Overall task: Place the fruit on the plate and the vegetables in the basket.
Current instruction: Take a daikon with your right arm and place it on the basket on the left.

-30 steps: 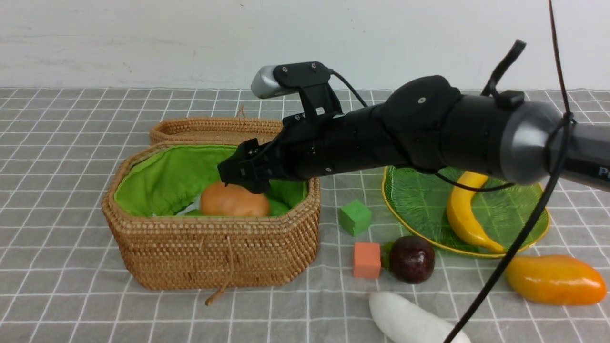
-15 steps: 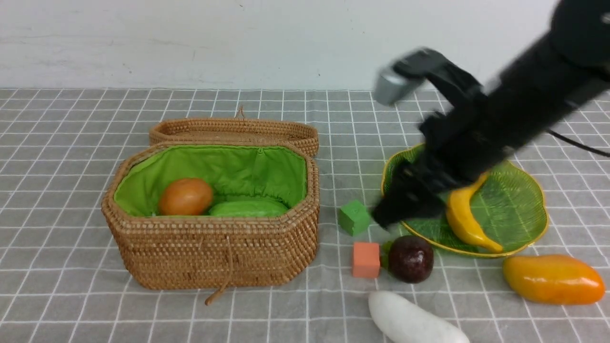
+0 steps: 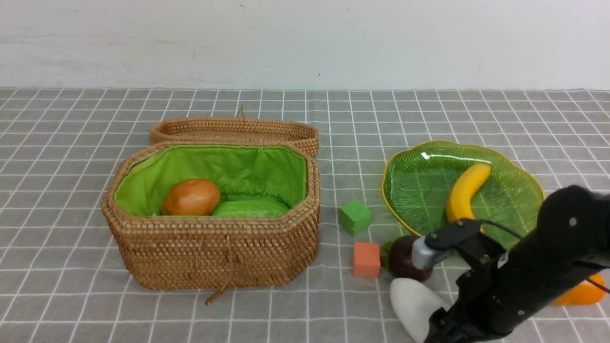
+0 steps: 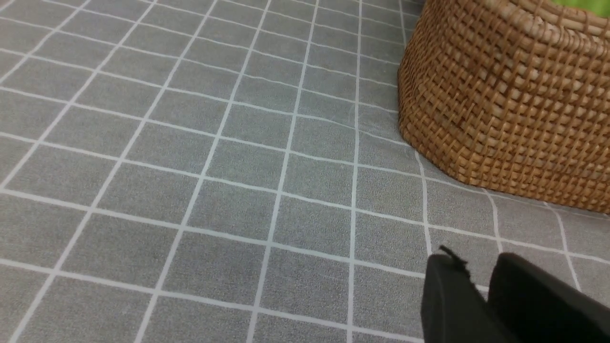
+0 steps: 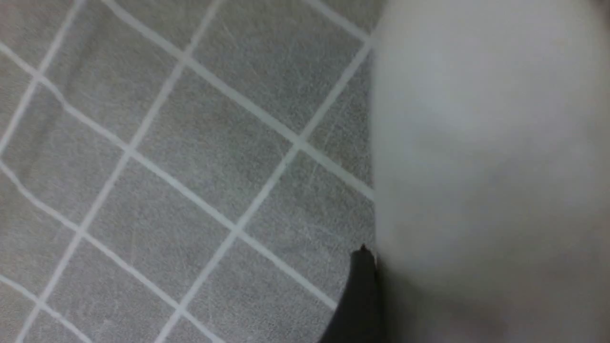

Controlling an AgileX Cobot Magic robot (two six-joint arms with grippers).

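**Right arm at the radish.** The white radish [image 3: 413,305] lies on the bench [image 3: 286,314]. Its long axis runs under the right hand [image 3: 445,329], and its rounded end points out past the hand toward the mangosteen [image 3: 404,261]. The front view hides the fingers. The right wrist view shows one fingertip [image 5: 360,295] just beside the radish's flank, but whether the hand grips cannot be told. The left hand [image 4: 479,278] is narrow and empty, near the basket [image 4: 505,105].

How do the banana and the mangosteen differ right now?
The banana is long, curved and yellow; the mangosteen is round and dark purple. The banana lies on the plate; the mangosteen sits on the cloth beside the orange cube. Both are glossy fruit.
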